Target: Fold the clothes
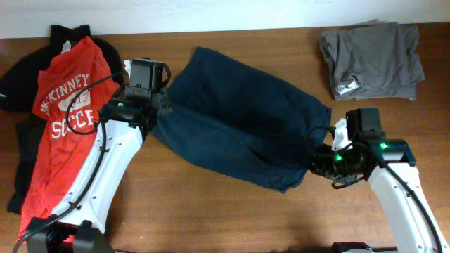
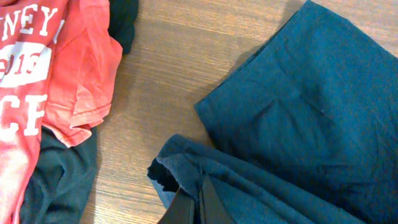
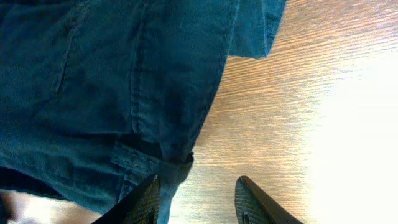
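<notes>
The navy-blue shorts (image 1: 239,119) lie spread aslant across the middle of the table. My left gripper (image 1: 162,107) is at their left end, shut on a bunched edge of the shorts (image 2: 298,106); in the left wrist view the two fingertips (image 2: 198,186) meet with cloth pinched between them. My right gripper (image 1: 320,160) stands open at the shorts' right lower corner. In the right wrist view the hem corner (image 3: 177,165) rests against the left finger (image 3: 146,199), with bare wood up to the other finger (image 3: 255,202). A red T-shirt (image 1: 67,119) with white lettering lies on black pieces (image 1: 21,77) at the far left.
A folded grey garment (image 1: 373,60) with a small white tag sits at the back right corner. The red T-shirt's sleeve (image 2: 87,81) and a dark piece (image 2: 62,180) lie just left of my left gripper. Bare wood (image 1: 211,211) runs along the table's front.
</notes>
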`<action>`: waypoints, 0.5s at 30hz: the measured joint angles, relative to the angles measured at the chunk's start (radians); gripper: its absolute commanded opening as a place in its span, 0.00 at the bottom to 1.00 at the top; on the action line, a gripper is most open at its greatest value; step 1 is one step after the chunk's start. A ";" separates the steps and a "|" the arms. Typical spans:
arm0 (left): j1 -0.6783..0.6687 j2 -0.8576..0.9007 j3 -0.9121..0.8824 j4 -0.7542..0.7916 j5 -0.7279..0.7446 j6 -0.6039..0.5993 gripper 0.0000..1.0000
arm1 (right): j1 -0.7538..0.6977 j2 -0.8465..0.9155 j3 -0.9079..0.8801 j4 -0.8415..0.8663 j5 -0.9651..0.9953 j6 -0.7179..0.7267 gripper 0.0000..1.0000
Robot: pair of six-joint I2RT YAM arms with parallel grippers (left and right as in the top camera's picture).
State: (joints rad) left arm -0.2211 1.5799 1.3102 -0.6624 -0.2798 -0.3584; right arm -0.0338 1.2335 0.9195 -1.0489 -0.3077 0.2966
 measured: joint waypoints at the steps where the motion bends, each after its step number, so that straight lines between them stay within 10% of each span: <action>1: 0.000 0.000 0.000 0.001 -0.002 0.000 0.01 | 0.000 0.000 -0.027 0.019 -0.027 -0.009 0.44; 11: 0.000 0.000 0.000 0.009 -0.009 0.000 0.01 | 0.000 0.006 -0.206 0.300 -0.309 -0.020 0.52; 13: 0.000 0.000 0.000 0.009 -0.009 0.000 0.01 | 0.000 0.006 -0.206 0.312 -0.330 -0.018 0.40; 15: 0.000 0.000 0.000 0.016 -0.009 0.000 0.01 | 0.000 0.006 -0.206 0.333 -0.355 -0.011 0.04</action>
State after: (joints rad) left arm -0.2211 1.5799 1.3102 -0.6468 -0.2886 -0.3584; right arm -0.0338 1.2392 0.7139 -0.7158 -0.6628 0.2852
